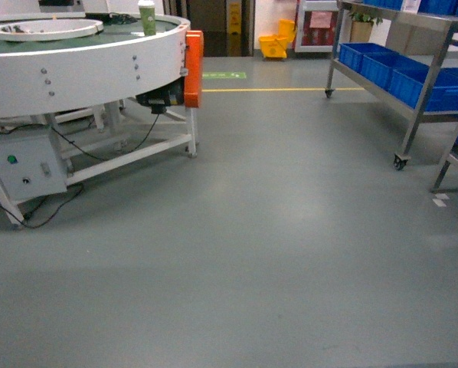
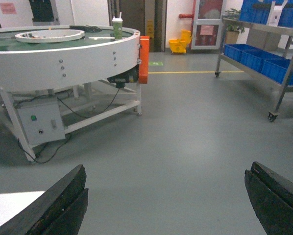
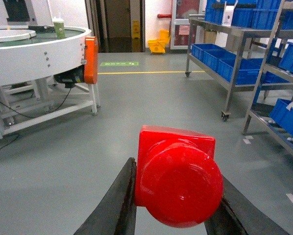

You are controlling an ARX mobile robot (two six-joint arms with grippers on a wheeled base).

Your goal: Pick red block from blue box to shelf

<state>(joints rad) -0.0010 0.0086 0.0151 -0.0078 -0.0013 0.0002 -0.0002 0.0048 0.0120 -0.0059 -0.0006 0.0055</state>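
Note:
The red block (image 3: 178,181) fills the lower middle of the right wrist view, its round stud facing the camera. My right gripper (image 3: 177,176) is shut on it, one dark finger on each side, above the grey floor. My left gripper (image 2: 166,169) is open with only floor between its fingers. The steel shelf (image 1: 430,84) stands at the right of the head view and shows as the shelf (image 3: 232,68) ahead and to the right of the held block. Blue boxes are in view. Neither gripper shows in the head view.
A round white machine table (image 1: 83,69) with an orange guard (image 1: 194,69) and a green cup (image 1: 147,17) stands at the left. Dark blue crates (image 1: 413,77) sit on the shelf tiers. A yellow mop bucket (image 1: 275,44) is by the far doorway. Open grey floor lies between.

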